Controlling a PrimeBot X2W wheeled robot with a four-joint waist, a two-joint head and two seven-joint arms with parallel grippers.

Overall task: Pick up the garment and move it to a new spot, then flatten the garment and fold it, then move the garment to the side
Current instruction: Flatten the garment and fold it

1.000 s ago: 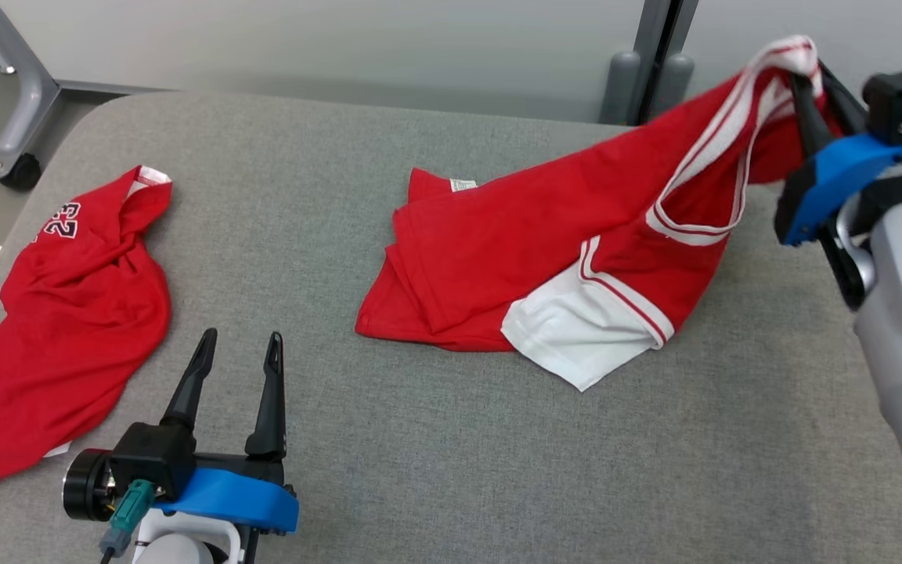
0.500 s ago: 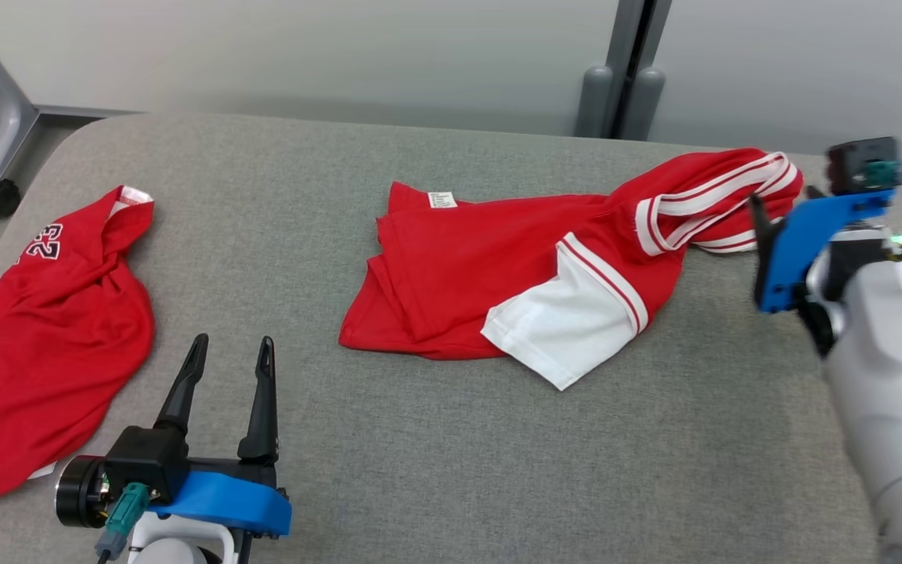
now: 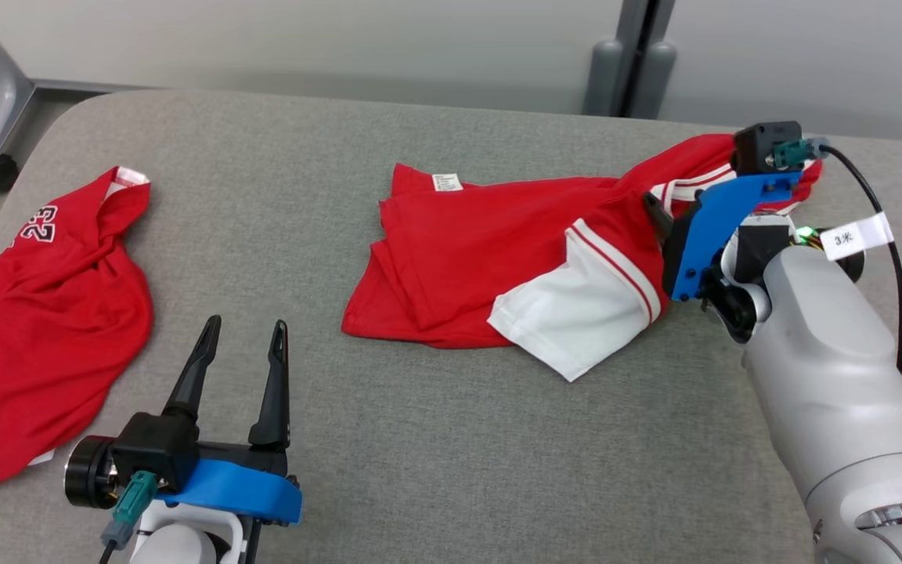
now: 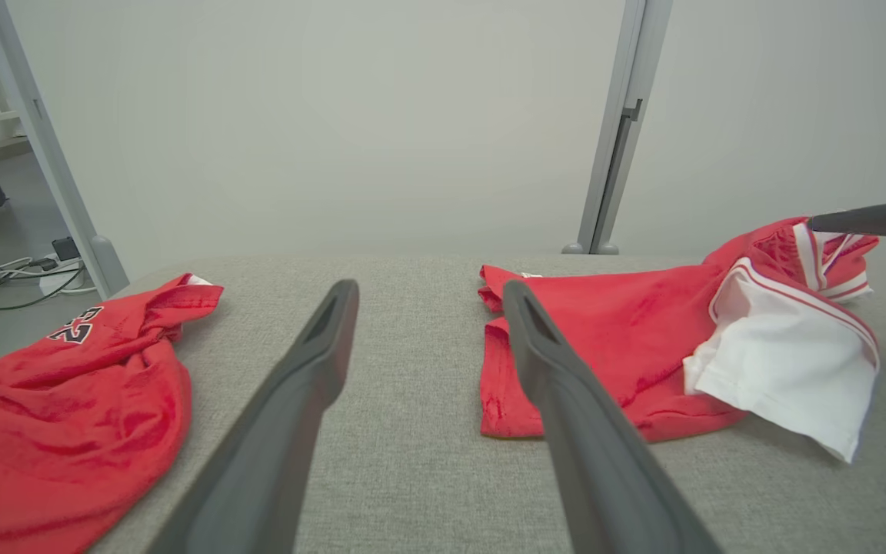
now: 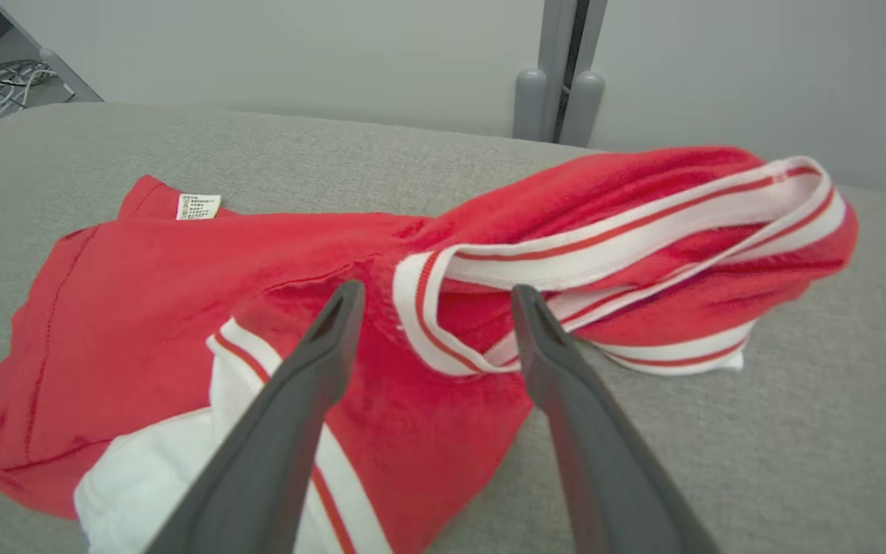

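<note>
In the head view your left gripper [image 3: 246, 325] sits low at the near left over the table [image 3: 420, 439], fingers apart and pointing away from you, holding nothing. Your right arm reaches in from the right, wrist bent so the right gripper [image 3: 654, 213] points left at the garment [image 3: 498, 251]; its blue mount [image 3: 713, 227] hides most of the fingers there. The garment lies crumpled mid-table, long axis left to right, with the label [image 3: 448, 182] at the far left corner and the white sleeve [image 3: 568, 313] pointing toward you. A second shirt [image 3: 59, 313] lies well apart at the left, cut off by the edge. In the left wrist view the left gripper [image 4: 428, 291] is spread over bare table between shirt [image 4: 66, 415] and garment [image 4: 604, 331]; one of the right fingers [image 4: 874, 218] pokes in at the right edge, by the striped band [image 4: 835, 254]. In the right wrist view the right gripper [image 5: 437, 292] stands apart over the garment [image 5: 220, 269], clamping nothing, tips by the band [image 5: 604, 246]; you cannot tell whether they touch the cloth.
</note>
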